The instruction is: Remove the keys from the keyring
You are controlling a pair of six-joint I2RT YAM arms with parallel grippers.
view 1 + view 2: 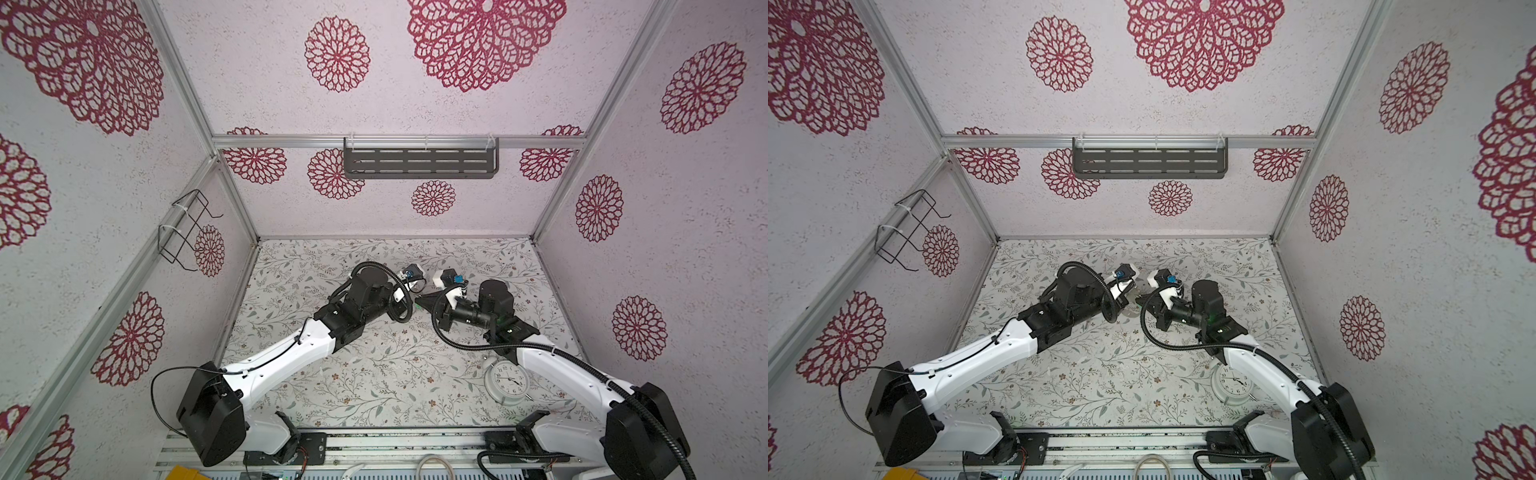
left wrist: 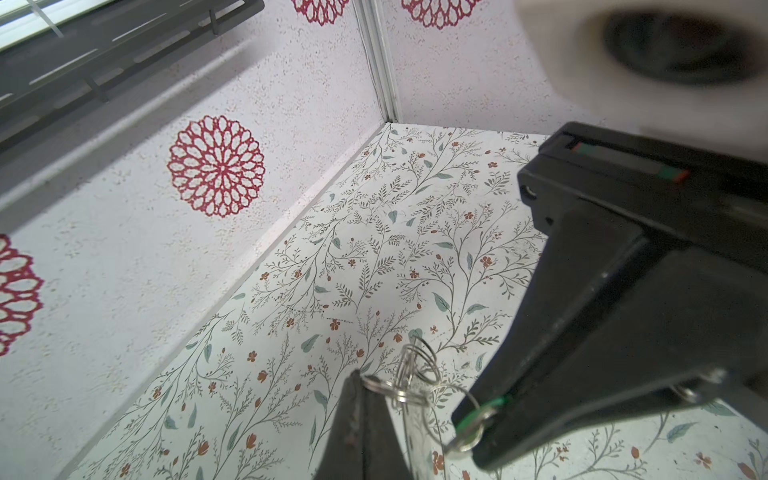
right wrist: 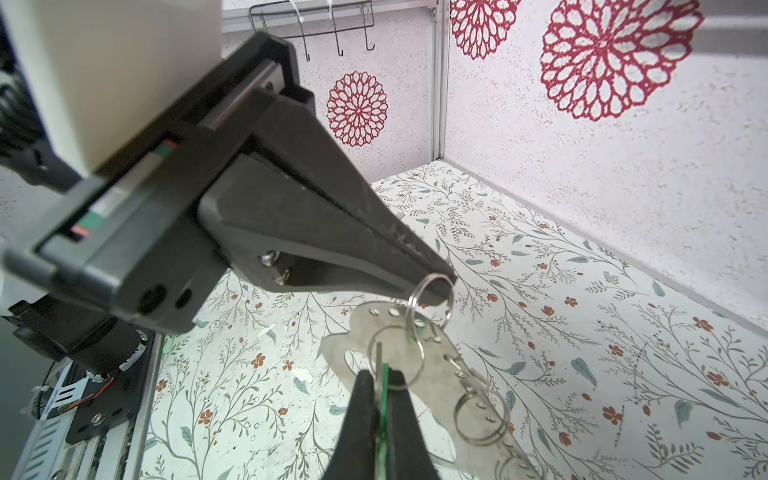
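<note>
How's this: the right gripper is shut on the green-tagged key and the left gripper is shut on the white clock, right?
One thing is wrong: the left gripper is shut on a small split ring, not the white clock, as the right wrist view shows. The right gripper is shut on the green-tagged key.

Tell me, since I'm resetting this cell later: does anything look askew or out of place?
The white alarm clock lies flat on its back, dial up, on the table beside the right arm, not standing on its feet. Nothing looks spilled or broken.
</note>
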